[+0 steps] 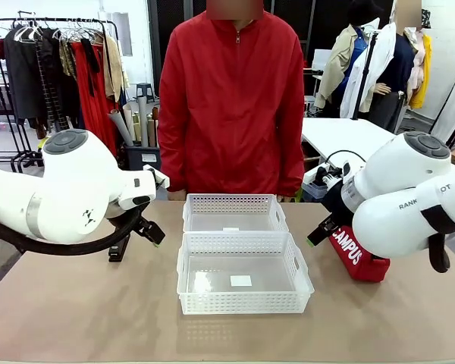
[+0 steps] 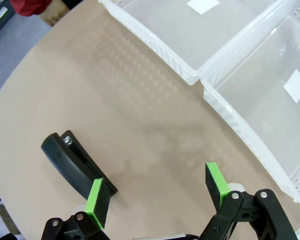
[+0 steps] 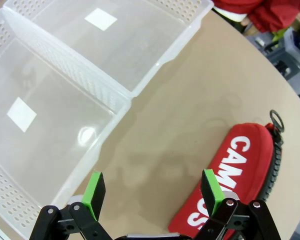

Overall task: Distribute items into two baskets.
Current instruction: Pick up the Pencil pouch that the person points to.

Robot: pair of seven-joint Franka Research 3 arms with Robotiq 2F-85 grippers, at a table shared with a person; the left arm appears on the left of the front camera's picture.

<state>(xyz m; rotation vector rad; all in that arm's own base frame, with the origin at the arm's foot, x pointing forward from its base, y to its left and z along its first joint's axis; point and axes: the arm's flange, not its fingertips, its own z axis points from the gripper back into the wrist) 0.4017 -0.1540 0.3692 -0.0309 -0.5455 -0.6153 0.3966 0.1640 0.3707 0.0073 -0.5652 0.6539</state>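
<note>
Nearest, the front white lattice basket is shown on the table, with the second basket touching its far side. Left of the front basket, the left gripper is held open, just beside the black stapler. Right of it, the right gripper is held open beside the red CAMPUS pouch. Beyond, a person in a red jacket is seen.

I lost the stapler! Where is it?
In the left wrist view, the stapler lies on the table by the open left gripper, on the robot's left of the near basket.
</note>
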